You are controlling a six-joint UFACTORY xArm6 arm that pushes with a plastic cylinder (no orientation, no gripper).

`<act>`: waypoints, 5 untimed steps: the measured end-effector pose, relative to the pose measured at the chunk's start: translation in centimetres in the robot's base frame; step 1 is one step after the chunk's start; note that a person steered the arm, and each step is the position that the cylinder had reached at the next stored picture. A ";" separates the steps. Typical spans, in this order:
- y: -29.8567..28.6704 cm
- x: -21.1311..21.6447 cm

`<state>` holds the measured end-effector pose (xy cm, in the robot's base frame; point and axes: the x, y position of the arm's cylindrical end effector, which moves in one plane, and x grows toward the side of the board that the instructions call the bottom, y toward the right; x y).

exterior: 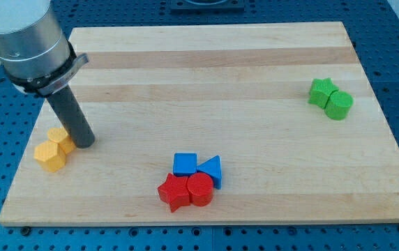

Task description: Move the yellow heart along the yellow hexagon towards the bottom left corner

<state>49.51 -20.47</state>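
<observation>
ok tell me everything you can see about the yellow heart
The yellow heart is a small, matte orange-yellow block that looks like painted wood or plastic, lying flat near the board's left edge. Its lobed shape is partly hidden by the rod. It touches the yellow hexagon at its lower left, and my tip sits against its right side.

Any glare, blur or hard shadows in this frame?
Camera view: light is even, with no glare on the board; shadows are soft and short, e.g. under the red blocks; focus is sharp throughout; my tip sits at the yellow blocks' right and partly hides them.
</observation>
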 end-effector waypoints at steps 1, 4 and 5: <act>0.8 -1.2; -1.1 -4.3; -1.1 -1.0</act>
<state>48.48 -21.53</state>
